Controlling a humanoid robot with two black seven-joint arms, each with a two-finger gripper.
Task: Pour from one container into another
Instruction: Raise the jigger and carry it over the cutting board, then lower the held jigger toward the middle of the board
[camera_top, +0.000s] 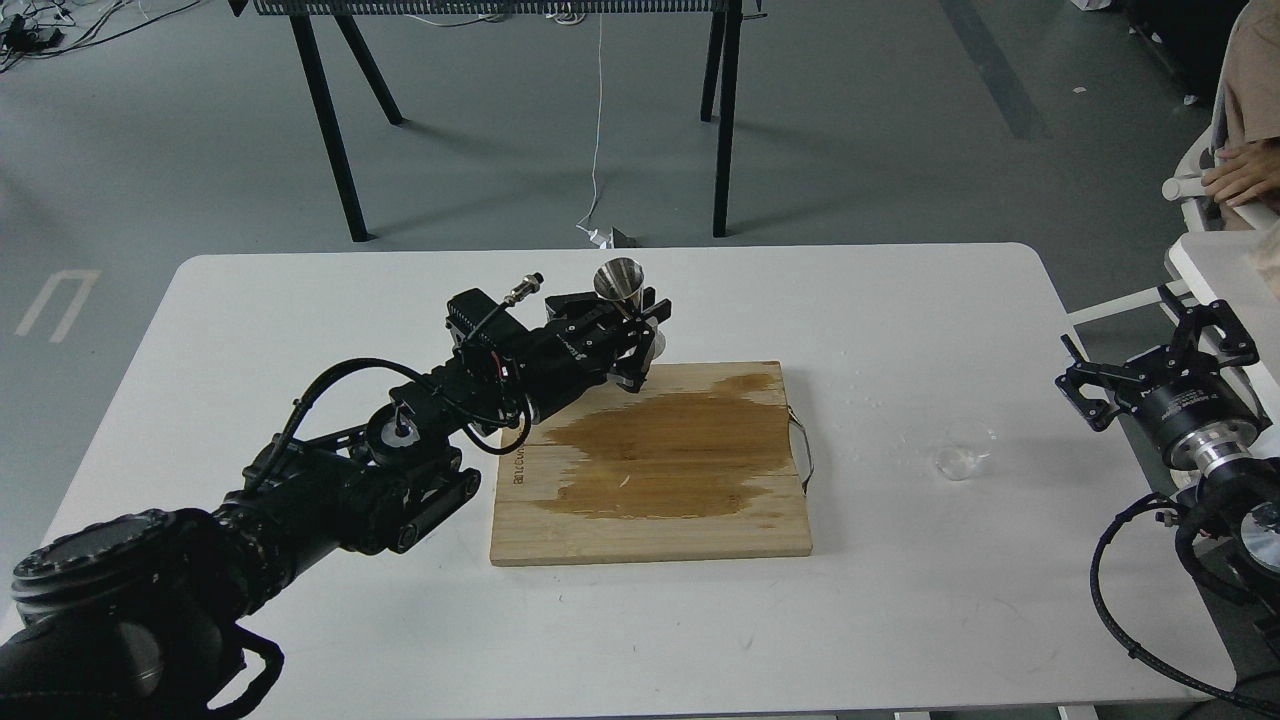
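Observation:
The steel jigger (620, 281) stands upright in my left gripper (640, 335), which is shut on its waist just above the back edge of the wooden cutting board (650, 520). The small clear cup (964, 449) sits on the white table (880, 300) to the right of the board. My right gripper (1155, 368) hovers open at the table's right edge, a short way right of the cup and apart from it.
A large wet stain (670, 450) darkens the board's middle. My left arm (400, 450) lies across the table's left half and hides the lemon. A person's hand (1240, 175) rests at the far right, by another white table (1215, 265).

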